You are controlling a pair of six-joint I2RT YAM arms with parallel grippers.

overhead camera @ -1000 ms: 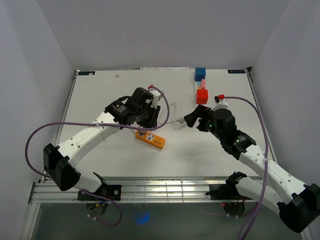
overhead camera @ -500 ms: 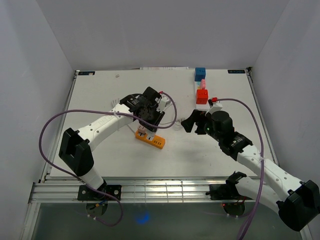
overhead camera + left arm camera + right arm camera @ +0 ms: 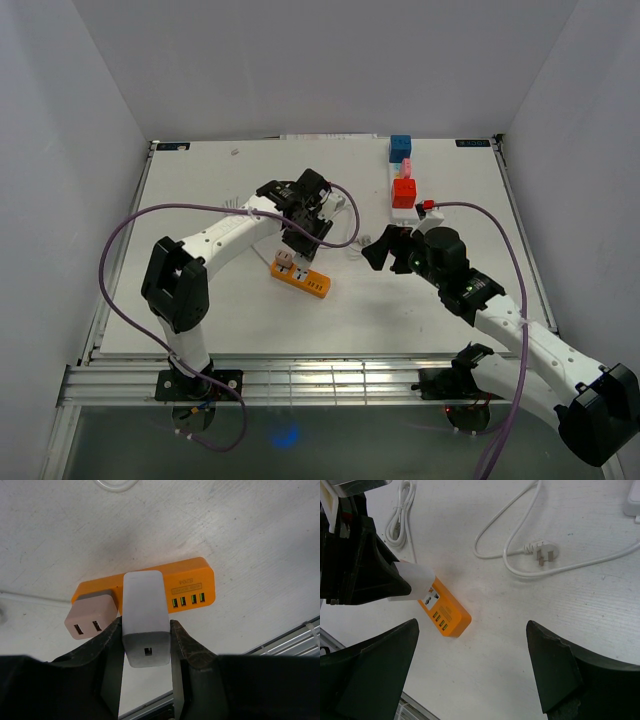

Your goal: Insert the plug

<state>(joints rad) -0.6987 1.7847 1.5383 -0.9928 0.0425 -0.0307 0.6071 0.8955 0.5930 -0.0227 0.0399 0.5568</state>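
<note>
My left gripper (image 3: 146, 632) (image 3: 305, 228) is shut on the plug (image 3: 145, 615), a white block with a grey end. The plug's far end meets the top face of the orange power strip (image 3: 192, 582) (image 3: 303, 278); its prongs are hidden. A pale pink two-port adapter (image 3: 91, 616) sits in the strip just left of the plug. In the right wrist view the plug (image 3: 414, 583) pokes out of the left fingers onto the strip (image 3: 447, 614). My right gripper (image 3: 472, 625) (image 3: 385, 247) hovers open to the right of the strip, holding nothing.
A loose white cable with a three-pin plug (image 3: 543, 551) lies right of the strip. A coiled white cable (image 3: 400, 515) lies behind it. At the back right, blue (image 3: 401, 145), pink (image 3: 405, 167) and red (image 3: 404, 192) blocks stand in a row.
The left arm folded in and its gripper moved down, carrying the plug over the strip. The right gripper drifted slightly left and stayed open.
</note>
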